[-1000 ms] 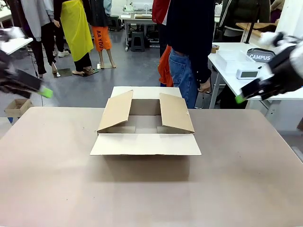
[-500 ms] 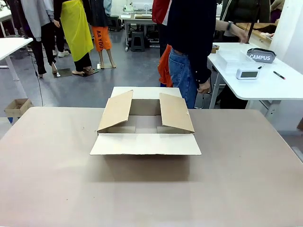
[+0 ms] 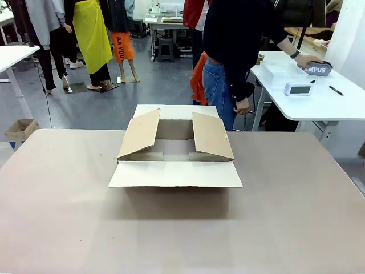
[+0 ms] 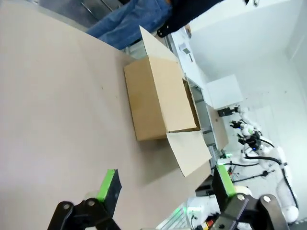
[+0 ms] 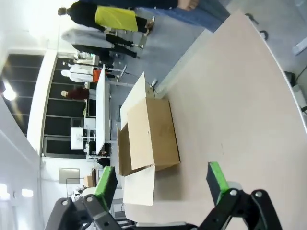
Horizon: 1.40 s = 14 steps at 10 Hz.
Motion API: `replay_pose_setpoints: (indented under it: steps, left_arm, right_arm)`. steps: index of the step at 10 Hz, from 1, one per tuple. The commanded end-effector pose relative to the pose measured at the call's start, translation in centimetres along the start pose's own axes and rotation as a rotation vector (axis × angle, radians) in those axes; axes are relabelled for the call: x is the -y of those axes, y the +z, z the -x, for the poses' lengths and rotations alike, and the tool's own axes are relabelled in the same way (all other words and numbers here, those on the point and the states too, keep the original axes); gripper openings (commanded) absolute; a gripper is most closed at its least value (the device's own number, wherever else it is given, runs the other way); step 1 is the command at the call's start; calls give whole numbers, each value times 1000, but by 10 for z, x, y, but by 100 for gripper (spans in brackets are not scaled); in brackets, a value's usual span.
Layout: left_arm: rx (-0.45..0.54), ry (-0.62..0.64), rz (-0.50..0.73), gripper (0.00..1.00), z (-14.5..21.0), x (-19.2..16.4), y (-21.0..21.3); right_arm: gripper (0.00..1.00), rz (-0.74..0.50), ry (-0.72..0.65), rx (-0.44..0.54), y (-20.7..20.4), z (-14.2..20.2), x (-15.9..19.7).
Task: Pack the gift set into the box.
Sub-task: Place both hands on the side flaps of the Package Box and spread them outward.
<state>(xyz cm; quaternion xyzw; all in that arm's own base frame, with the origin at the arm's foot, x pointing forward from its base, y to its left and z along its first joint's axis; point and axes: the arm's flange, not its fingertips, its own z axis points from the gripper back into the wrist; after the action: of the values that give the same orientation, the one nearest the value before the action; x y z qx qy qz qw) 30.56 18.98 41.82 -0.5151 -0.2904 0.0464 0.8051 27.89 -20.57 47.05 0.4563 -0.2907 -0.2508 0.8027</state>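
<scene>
Box [image 3: 174, 174] mid-frame, long axis left-right. Left gripper [image 4: 166, 170] and right gripper [image 5: 161, 166] spread wide, empty; grey pouch [image 3: 319, 71] far upper right.

"AMPUS" in white letters, on grey pouch [image 3: 319, 70]

In the front view, the box [image 3: 175, 174] is showing little of its inside, because its two side flaps are leaning inward over the floor. The person [image 3: 234, 51] is being cut off by the top edge. The person's hand [image 3: 308, 59] is covering the first letter printed on the grey pouch [image 3: 320, 69]. In the wrist views, the bottom edge is cropping the left gripper [image 4: 165, 182] and the right gripper [image 5: 161, 179] at their bases. From there the box is presenting its outer walls, so its contents cannot be told.
</scene>
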Motion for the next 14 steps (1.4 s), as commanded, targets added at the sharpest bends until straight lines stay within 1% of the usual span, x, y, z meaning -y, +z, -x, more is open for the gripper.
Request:
replay_pose_setpoints:
  steps: [1, 2, 3, 4, 5, 6, 7, 8, 9, 10, 11, 12, 13, 14]
  left_arm:
    - [7, 10, 11, 100, 0, -6, 0]
    - [-54, -83, -53, 100, -7, 37, -23]
    - [-112, -186, -123, 100, -13, 79, -55]
    - [-215, -300, -176, 100, -14, 122, -100]
    - [-292, -376, -257, 100, -13, 159, -148]
    - [-373, -436, -365, 100, -14, 187, -199]
    - [-466, -465, -453, 100, -17, 206, -254]
    - [-478, -485, -541, 100, -16, 219, -290]
    - [-513, -517, -563, 100, -9, 231, -317]
    - [-535, -511, -550, 100, -4, 235, -335]
    - [-571, -511, -589, 100, -2, 227, -334]
    - [-508, -543, -528, 100, 16, 239, -340]
    - [-508, -543, -528, 100, 16, 239, -340]
    - [-508, -543, -528, 100, 16, 239, -340]
  right_arm:
    - [100, 79, 6, 5, -17, 0, 3]
    - [100, 179, 126, -7, -56, 14, -33]
    - [100, 334, 253, 58, -98, 34, -67]
    - [100, 321, 425, 18, -144, 64, -97]
    - [100, 297, 537, 7, -180, 90, -116]
    - [100, 235, 615, -72, -220, 127, -126]
    - [100, 128, 721, -103, -259, 170, -131]
    - [100, 88, 786, -89, -277, 197, -130]
    - [100, 34, 834, -105, -290, 218, -126]
    - [100, 18, 913, -138, -291, 231, -118]
    - [100, 14, 1010, -217, -271, 227, -113]
    - [100, 17, 1053, -263, -236, 211, -110]
    - [100, 90, 932, -188, -273, 248, -171]
    - [100, 90, 932, -188, -273, 248, -171]
